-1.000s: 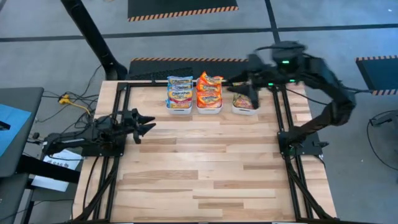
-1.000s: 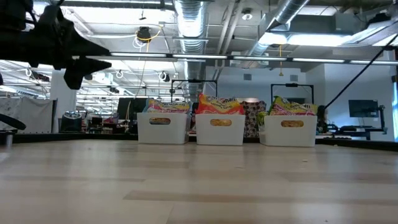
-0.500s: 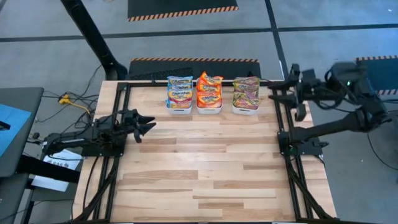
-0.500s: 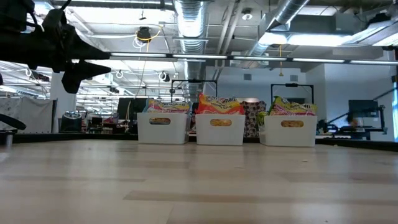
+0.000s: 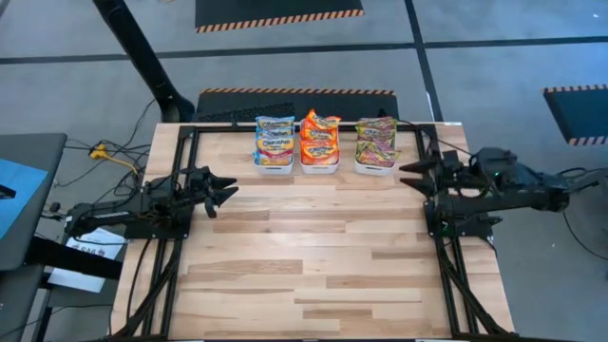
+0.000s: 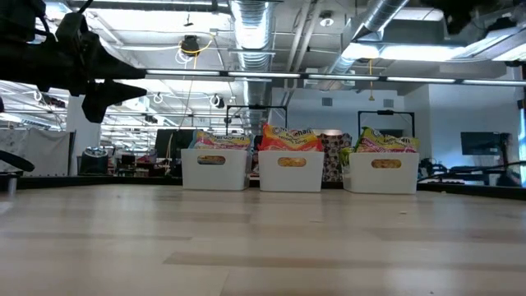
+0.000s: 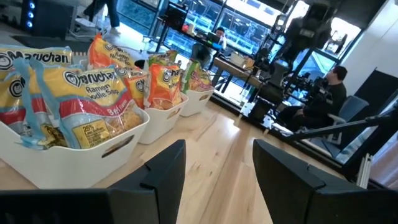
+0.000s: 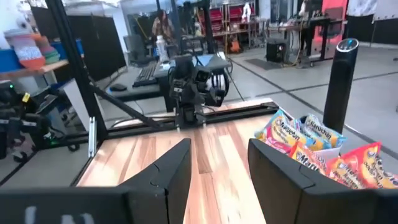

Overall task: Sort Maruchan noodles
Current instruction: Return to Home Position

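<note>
Noodles (image 5: 320,141) are sitting sorted in three bins (image 6: 292,179) as the released, empty right end effector (image 5: 410,177) is retreating to the tabletop (image 5: 304,249) edge, mirroring the released left end effector (image 5: 228,189), so the sorting is likely finishing.

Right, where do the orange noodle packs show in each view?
High view: orange noodle packs, middle of the row of three.
Low view: the packs sit at centre.
Left wrist view: the packs are second group from the camera.
Right wrist view: the packs are nearest, cut by the frame.
Shared landmark: yellow-blue packs beside them.

Overhead straight down; low, level across table (image 5: 304,256); wrist views inward; bins (image 6: 292,177) shared, seemingly by all.
</note>
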### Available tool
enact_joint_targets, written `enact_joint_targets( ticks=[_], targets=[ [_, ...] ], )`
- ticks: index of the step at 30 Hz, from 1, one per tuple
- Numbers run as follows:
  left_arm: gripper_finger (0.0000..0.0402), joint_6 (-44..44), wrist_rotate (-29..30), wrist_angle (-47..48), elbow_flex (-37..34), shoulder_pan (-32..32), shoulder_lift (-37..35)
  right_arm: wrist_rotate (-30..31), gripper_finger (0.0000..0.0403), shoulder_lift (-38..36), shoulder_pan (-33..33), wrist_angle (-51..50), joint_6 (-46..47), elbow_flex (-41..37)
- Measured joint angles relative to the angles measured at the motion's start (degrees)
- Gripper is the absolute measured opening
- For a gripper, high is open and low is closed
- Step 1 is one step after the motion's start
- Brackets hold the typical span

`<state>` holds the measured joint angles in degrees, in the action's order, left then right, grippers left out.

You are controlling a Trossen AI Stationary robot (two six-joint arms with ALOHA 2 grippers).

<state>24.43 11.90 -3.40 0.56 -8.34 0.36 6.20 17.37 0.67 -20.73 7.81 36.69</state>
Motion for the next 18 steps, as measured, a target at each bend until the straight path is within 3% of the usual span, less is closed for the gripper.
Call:
enact_joint_targets(
  ticks=[5, 10, 14, 18],
  targets=[
    [0.0174, -1.2, 0.1, 0.0, 0.0, 0.0, 0.0, 0.2, 0.0182, -8.7, 0.0, 3.6, 2.3, -11.2],
    [0.0174, -9.6, 0.0, 0.0, 0.0, 0.0, 0.0, 1.1, 0.0182, -17.4, 0.0, 5.0, 6.4, -19.8],
    [0.0174, -16.5, 0.0, 0.0, 0.0, 0.0, 0.0, 1.3, 0.0182, -16.9, 0.0, 6.4, 7.4, -23.2],
    [0.0174, -18.1, 0.1, 0.0, -0.1, 0.0, 0.0, 1.4, 0.0182, -16.6, 0.0, 8.6, 9.8, -27.3]
  ],
)
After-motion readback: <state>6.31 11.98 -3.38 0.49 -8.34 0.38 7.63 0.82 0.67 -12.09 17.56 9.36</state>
